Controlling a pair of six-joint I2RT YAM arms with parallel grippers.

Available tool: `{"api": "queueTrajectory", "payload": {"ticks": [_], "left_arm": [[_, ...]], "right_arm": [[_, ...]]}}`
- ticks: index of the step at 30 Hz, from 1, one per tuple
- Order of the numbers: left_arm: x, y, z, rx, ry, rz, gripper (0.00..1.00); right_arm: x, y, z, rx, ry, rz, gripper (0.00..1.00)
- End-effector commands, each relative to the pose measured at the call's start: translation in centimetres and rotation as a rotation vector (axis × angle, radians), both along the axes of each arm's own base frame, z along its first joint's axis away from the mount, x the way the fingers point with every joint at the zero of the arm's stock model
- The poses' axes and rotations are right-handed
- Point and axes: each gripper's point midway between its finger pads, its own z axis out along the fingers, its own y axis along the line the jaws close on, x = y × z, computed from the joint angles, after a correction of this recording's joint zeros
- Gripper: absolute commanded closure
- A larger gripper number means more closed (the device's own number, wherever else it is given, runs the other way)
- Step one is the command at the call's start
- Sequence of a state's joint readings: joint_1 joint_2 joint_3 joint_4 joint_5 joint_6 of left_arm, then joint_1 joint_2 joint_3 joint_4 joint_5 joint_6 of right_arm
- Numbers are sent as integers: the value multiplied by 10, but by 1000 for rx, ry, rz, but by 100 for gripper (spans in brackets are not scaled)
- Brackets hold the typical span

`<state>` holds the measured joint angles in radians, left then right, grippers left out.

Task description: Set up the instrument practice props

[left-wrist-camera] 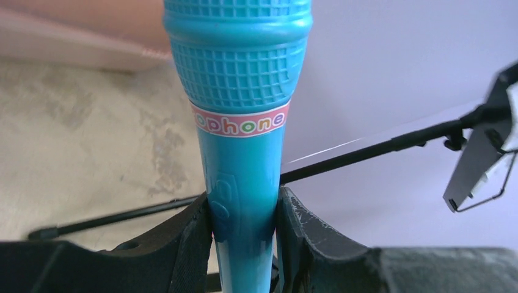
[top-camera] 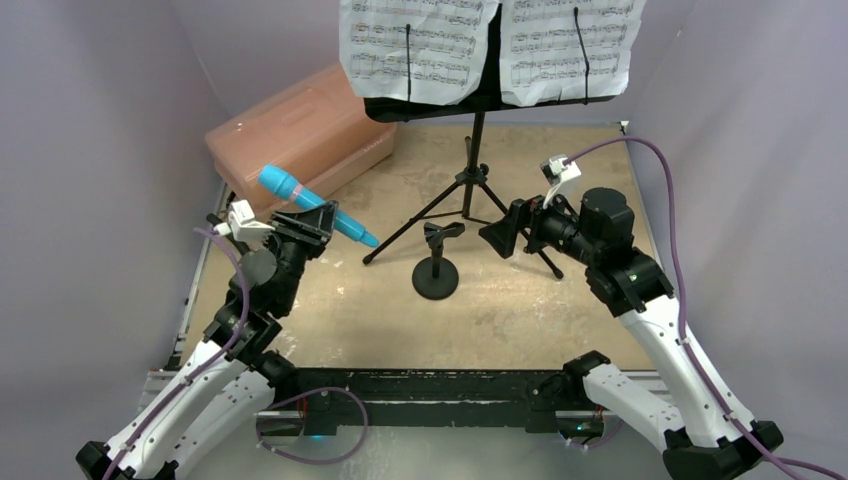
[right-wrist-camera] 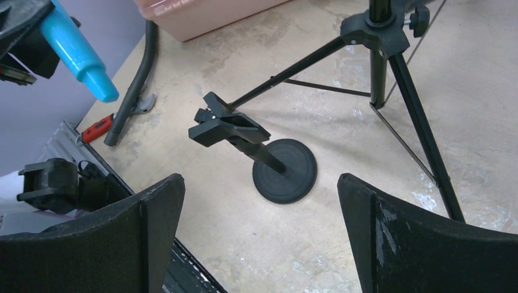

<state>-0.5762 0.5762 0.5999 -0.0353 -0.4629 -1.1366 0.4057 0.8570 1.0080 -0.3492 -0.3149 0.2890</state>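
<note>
The cyan-blue microphone [top-camera: 315, 207] hangs above the table's left side, head toward the back left, tail toward the centre. My left gripper [top-camera: 310, 224] is shut on its handle; in the left wrist view both pads press the microphone [left-wrist-camera: 238, 91] at the left gripper [left-wrist-camera: 243, 220]. The small black mic stand [top-camera: 437, 270] stands on its round base mid-table, its clip [right-wrist-camera: 226, 125] empty. My right gripper [top-camera: 498, 235] hovers open just right of it, with the mic stand [right-wrist-camera: 284, 174] ahead of the right gripper [right-wrist-camera: 261, 207]. The black tripod music stand [top-camera: 474, 175] behind carries two sheet-music pages [top-camera: 415, 45].
A pink translucent box [top-camera: 300, 135] sits at the back left. A small red-handled tool [right-wrist-camera: 98, 128] lies near the table's left edge beside a black cable. The music stand's tripod legs [right-wrist-camera: 421, 134] spread close behind and beside the mic stand.
</note>
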Motion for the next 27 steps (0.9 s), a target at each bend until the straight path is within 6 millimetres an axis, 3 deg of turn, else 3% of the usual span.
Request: {"api": "queueTrajectory", "payload": {"ticks": [1, 7, 14, 19, 27], "left_arm": [[-4, 1, 52, 116, -241, -15, 100], [-13, -26, 76, 233, -404, -157, 100], [-31, -82, 95, 333, -573, -449, 100], [-52, -127, 84, 353, -621, -749, 100], [-77, -163, 70, 343, -632, -987, 100]], "right_arm": [[-1, 5, 35, 37, -146, 43, 2], [-1, 4, 46, 63, -197, 34, 2], [1, 3, 50, 59, -223, 26, 2], [-14, 15, 60, 83, -286, 148, 2], [-43, 33, 91, 174, -431, 332, 2]]}}
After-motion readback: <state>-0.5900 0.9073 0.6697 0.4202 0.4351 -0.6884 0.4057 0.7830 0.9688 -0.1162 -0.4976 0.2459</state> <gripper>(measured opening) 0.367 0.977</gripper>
